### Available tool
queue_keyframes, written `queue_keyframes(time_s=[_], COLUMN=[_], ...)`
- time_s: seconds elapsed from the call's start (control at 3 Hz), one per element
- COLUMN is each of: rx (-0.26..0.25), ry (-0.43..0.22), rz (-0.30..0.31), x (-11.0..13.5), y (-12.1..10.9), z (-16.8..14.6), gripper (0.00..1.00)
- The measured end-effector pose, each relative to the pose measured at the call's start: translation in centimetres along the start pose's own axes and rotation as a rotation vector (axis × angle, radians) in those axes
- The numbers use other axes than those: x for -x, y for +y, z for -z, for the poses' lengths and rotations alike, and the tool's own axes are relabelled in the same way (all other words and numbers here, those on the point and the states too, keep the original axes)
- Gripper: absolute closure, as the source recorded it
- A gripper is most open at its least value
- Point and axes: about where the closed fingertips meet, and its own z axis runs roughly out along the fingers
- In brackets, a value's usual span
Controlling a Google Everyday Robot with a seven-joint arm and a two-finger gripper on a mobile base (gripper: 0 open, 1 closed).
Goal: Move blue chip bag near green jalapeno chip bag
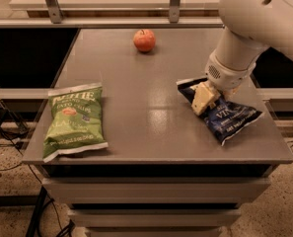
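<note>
The green jalapeno chip bag [74, 121] lay at the front left of the table [151, 127]. Well apart, near the right edge, lay the blue chip bag [227, 116], with the hand [203, 98] at its upper end; whether it gripped could not be told. Farther back sat an apple [144, 40].

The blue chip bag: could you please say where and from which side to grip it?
Probably its crinkled end toward the table's middle, from above: the blue chip bag lies flat, so only raised folds offer a pinch. The gripper sits over that end.
</note>
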Motion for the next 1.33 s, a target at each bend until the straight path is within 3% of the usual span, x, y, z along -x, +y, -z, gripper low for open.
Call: queue_keyframes(time_s=[0.33,0.67,1.0,1.33], rx=[-0.011,-0.021,-0.018,-0.019], ry=[0.003,-0.014,-0.053,-0.058], rz=[0.004,0.059,0.183,0.215], x=[1.0,2.4,5.0,5.2], y=[0.3,0.7,1.8,1.8], z=[-0.1,0.7,2.0,2.1], gripper=[0.64,0.87,1.00,1.00])
